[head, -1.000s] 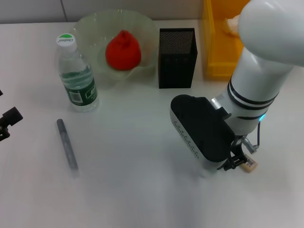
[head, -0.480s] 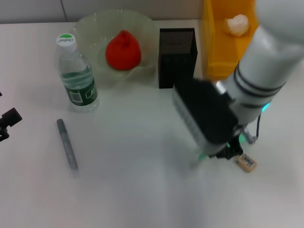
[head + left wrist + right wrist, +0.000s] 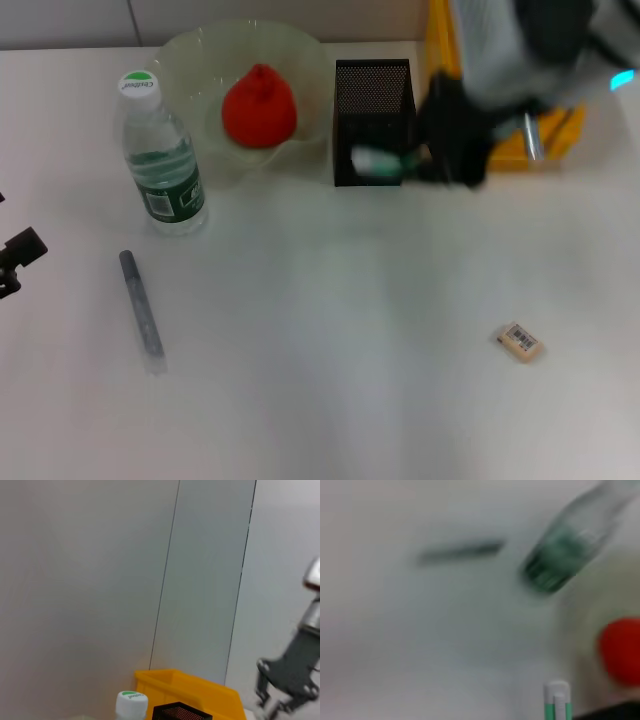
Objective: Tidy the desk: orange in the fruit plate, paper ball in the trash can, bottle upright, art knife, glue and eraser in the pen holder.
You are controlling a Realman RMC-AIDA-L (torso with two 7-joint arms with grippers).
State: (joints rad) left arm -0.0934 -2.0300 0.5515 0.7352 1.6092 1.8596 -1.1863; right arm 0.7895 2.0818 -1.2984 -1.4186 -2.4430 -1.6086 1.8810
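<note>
My right gripper (image 3: 410, 163) is blurred beside the black mesh pen holder (image 3: 372, 95), shut on the white-and-green art knife, which shows against the holder's front wall. The right wrist view shows the art knife too. The beige eraser (image 3: 521, 341) lies alone on the desk at the front right. The grey stick lies at the front left. The bottle (image 3: 160, 160) stands upright. The orange (image 3: 259, 105) sits in the fruit plate (image 3: 190, 55). My right arm covers much of the yellow trash can (image 3: 438, 60); the paper ball is hidden.
My left gripper (image 3: 15, 258) is parked at the desk's left edge. The left wrist view shows the wall, the bottle cap (image 3: 131, 702), the trash can (image 3: 190, 687) and the right arm's gripper (image 3: 280, 690) farther off.
My right arm has swung from beside the eraser at the front right up and back to the pen holder, carrying the art knife. The eraser now lies uncovered. Nothing else moved.
</note>
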